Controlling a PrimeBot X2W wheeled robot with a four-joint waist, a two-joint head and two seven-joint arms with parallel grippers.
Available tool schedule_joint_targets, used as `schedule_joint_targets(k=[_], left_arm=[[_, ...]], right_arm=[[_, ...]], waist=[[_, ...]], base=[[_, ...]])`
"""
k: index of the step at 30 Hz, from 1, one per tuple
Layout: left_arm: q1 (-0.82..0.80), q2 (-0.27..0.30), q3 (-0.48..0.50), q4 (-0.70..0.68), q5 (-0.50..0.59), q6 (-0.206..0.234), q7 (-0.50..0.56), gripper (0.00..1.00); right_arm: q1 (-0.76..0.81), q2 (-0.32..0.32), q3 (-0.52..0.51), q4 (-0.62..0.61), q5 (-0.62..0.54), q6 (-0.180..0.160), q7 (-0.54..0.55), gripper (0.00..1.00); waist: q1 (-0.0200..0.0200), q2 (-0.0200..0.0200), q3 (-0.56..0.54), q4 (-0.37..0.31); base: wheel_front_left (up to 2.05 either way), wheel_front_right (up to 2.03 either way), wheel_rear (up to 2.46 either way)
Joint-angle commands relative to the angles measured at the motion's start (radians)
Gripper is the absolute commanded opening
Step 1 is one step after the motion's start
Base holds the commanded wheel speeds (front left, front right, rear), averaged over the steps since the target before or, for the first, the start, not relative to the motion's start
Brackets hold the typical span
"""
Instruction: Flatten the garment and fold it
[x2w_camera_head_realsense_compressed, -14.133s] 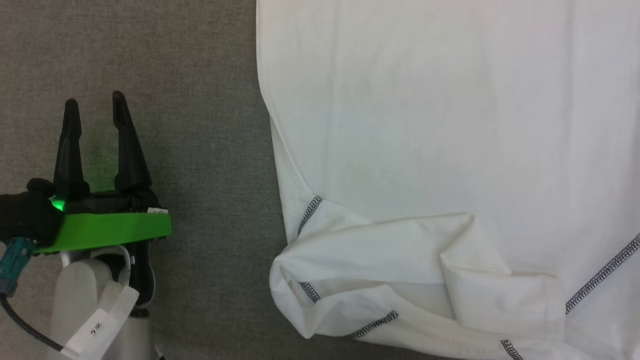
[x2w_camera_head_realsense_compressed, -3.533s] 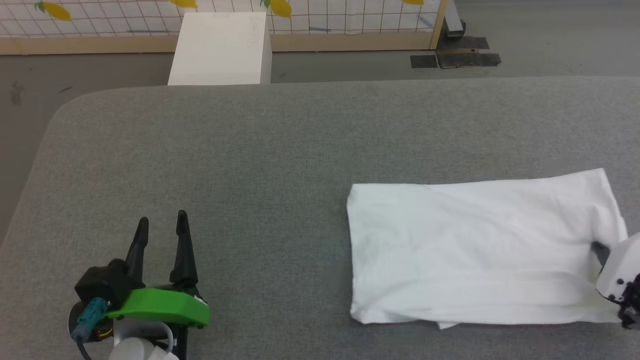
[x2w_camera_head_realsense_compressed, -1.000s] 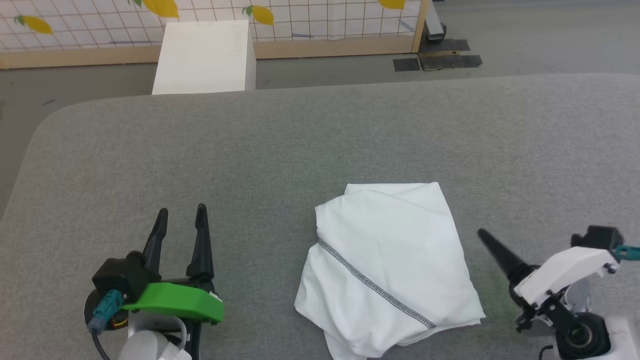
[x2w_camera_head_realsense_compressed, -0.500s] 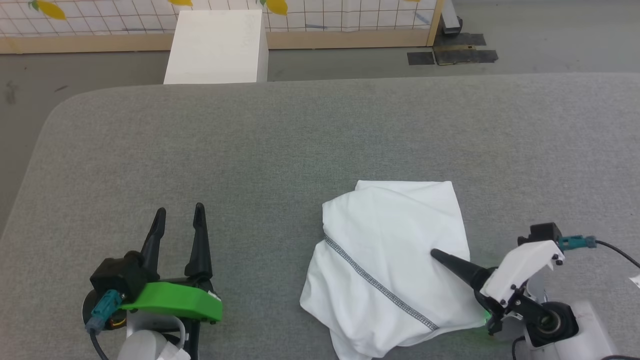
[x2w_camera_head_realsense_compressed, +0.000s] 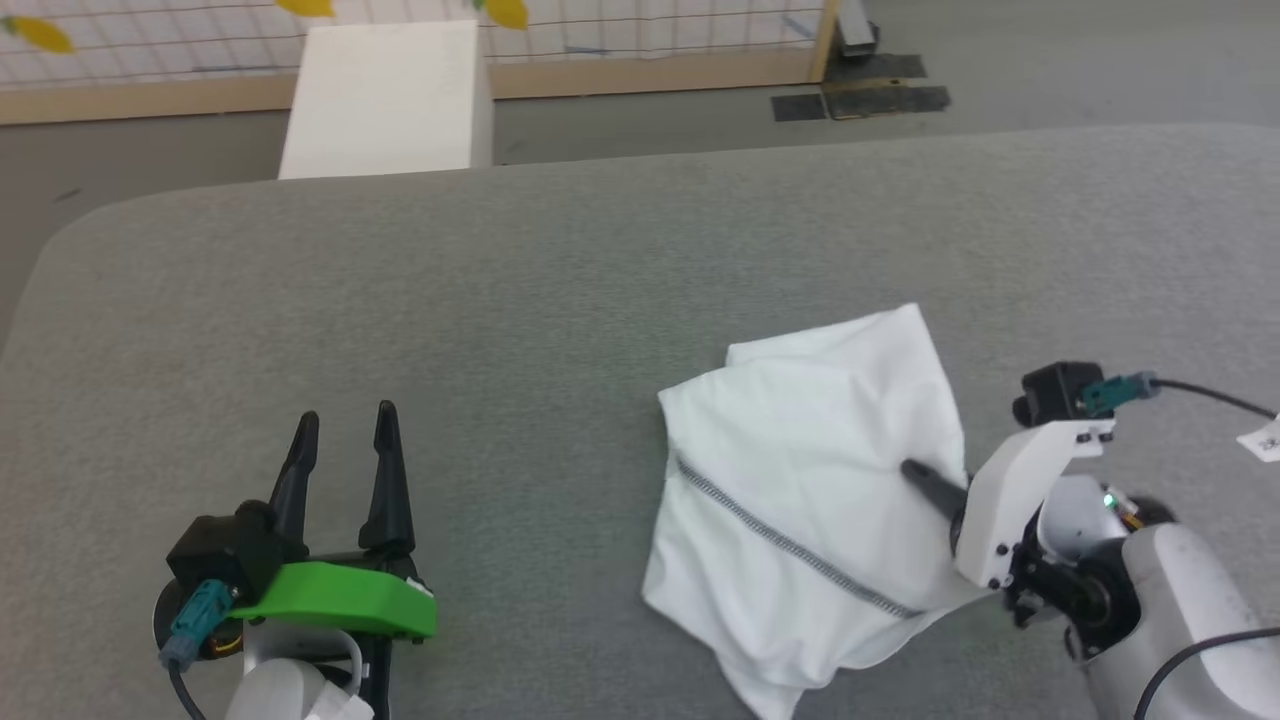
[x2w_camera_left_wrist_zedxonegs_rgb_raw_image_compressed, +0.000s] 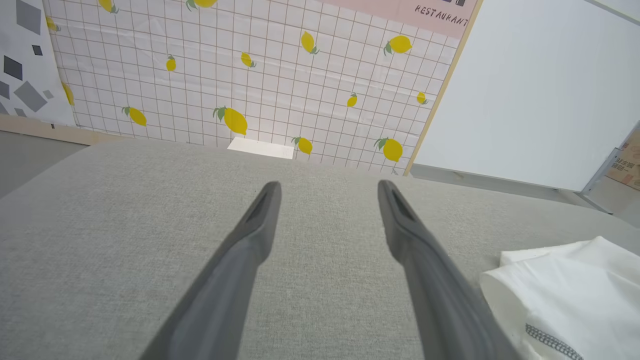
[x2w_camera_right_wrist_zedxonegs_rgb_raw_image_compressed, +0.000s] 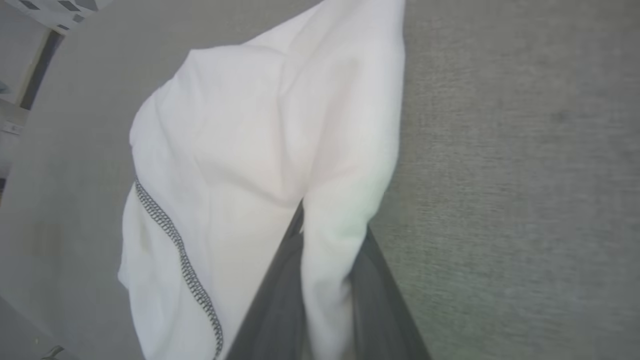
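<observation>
Folded white shirt (x2w_camera_head_realsense_compressed: 800, 440) on grey table (x2w_camera_head_realsense_compressed: 500, 280), lower right of centre in head view, right gripper (x2w_camera_head_realsense_compressed: 915, 472) pinching a fold at its right edge, left gripper (x2w_camera_head_realsense_compressed: 345, 425) spread wide, lower left, white box (x2w_camera_head_realsense_compressed: 385, 100) upper left

One R tool (x2w_camera_right_wrist_zedxonegs_rgb_raw_image_compressed: 332, 220) tip hid under garment (x2w_camera_right_wrist_zedxonegs_rgb_raw_image_compressed: 225, 150) fold; garment btm corner cut off, head view.

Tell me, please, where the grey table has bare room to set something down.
Free: the grey cloth-covered table between the open left gripper and the white thin shirt with dark dotted stitching, and the far strip toward the white box. Crowded: the near right, where the right gripper pinches the shirt's edge.
</observation>
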Motion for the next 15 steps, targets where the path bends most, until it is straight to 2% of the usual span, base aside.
schedule_joint_targets(k=[1,10,15], left_arm=[[0.003,-0.003,0.003,-0.005,0.004,0.001,-0.004,1.00],[-0.029,0.002,-0.009,-0.015,0.025,-0.004,-0.004,1.00],[-0.059,0.024,-0.017,-0.023,0.039,-0.006,-0.001,1.00]], right_arm=[[-0.022,-0.020,0.010,-0.016,-0.030,-0.002,-0.010,0.00],[-0.126,-0.175,0.111,-0.037,-0.284,-0.002,-0.057,0.00],[-0.211,-0.218,0.111,0.026,-0.357,-0.002,-0.119,0.00]], waist=[[0.0000,0.0000,0.012,-0.048],[0.0000,0.0000,0.082,-0.212],[0.0000,0.0000,0.138,-0.278]], base=[[0.00,0.00,0.00],[0.00,0.00,0.00],[0.00,0.00,0.00]])
